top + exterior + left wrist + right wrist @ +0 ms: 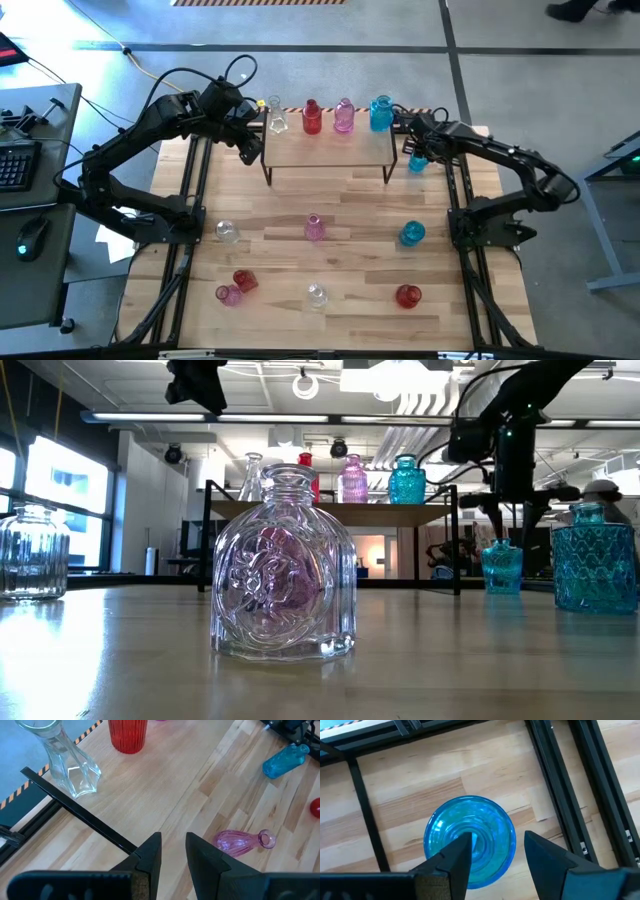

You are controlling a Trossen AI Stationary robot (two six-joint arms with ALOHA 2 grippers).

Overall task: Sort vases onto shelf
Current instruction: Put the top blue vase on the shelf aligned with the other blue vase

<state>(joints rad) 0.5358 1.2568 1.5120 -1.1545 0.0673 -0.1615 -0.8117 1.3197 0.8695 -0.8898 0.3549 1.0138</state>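
The right claw (417, 152) is seen beside the shelf's right legs, directly over a small blue vase (417, 162) that stands on the table (350, 200); in the right wrist view its fingers stand apart, one over the vase's mouth (470, 842) and one just outside its rim, nothing clamped. For a sound grasp, the claw should be lowered straight until the neck lies between the fingers, closed gently since glass is slick, and the black leg close by should be avoided on the lift. The left claw (247, 150) is held at the shelf's left end, its fingers (150, 855) slightly apart and empty. On the shelf (330, 148) four vases are lined up along the back edge: clear (277, 118), red (311, 117), pink (344, 116) and blue (381, 113). Others remain on the slatted table: a clear one (227, 232), a pink one (315, 228), a blue one (412, 234), and nearer the front a red (244, 281) and pink pair, a clear one (317, 294) and a red one (407, 296). Beyond the table a grey floor, a desk with a keyboard (15, 165), and an open ceiling with ducts can be made out.
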